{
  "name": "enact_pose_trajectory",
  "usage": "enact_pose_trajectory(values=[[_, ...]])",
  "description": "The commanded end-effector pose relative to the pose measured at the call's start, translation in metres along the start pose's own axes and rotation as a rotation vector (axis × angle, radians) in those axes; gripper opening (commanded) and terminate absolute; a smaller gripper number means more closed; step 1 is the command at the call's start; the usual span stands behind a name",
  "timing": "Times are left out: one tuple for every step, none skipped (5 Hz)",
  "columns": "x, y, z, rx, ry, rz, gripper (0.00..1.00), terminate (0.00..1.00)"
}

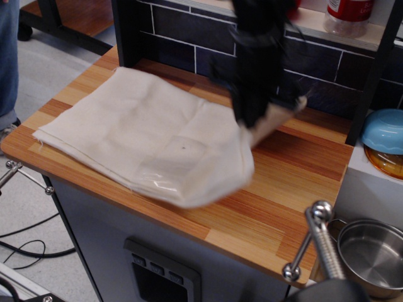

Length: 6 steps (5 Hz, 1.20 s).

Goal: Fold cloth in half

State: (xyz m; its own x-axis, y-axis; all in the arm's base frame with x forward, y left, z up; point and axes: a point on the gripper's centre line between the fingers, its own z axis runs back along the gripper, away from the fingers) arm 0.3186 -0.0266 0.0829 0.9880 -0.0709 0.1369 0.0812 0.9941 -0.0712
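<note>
The cream cloth (132, 132) lies on the wooden counter (296, 189), its left part flat. Its right end is lifted and curled over toward the left, blurred by motion, with a rounded fold (214, 182) hanging near the front. A clear tape patch (160, 168) and a tiny dark dot (183, 148) show on top. My black gripper (255, 119) is above the counter's middle, blurred, shut on the cloth's raised right edge (277, 116).
A dark tiled back wall (189, 44) runs behind the counter. A blue bowl (384, 129) sits at the right on an orange dish. A steel pot (371, 255) and a metal handle (315, 242) are at the lower right. A red bottle (349, 16) stands on the shelf.
</note>
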Motion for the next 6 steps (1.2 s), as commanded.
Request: enact_pose_trajectory(values=[[-0.002,0.074,0.041,-0.023,-0.065,-0.064,0.0,0.0],[0.006,0.118,0.049,-0.061,-0.068,-0.042,0.0,0.0],[0.015,0.162,0.055,-0.188,-0.07,-0.179,0.0,0.0],[0.034,0.196,0.071,-0.252,-0.117,-0.322,1.0,0.0],[0.034,0.196,0.071,-0.252,-0.117,-0.322,1.0,0.0],[0.034,0.196,0.071,-0.252,-0.117,-0.322,1.0,0.0]])
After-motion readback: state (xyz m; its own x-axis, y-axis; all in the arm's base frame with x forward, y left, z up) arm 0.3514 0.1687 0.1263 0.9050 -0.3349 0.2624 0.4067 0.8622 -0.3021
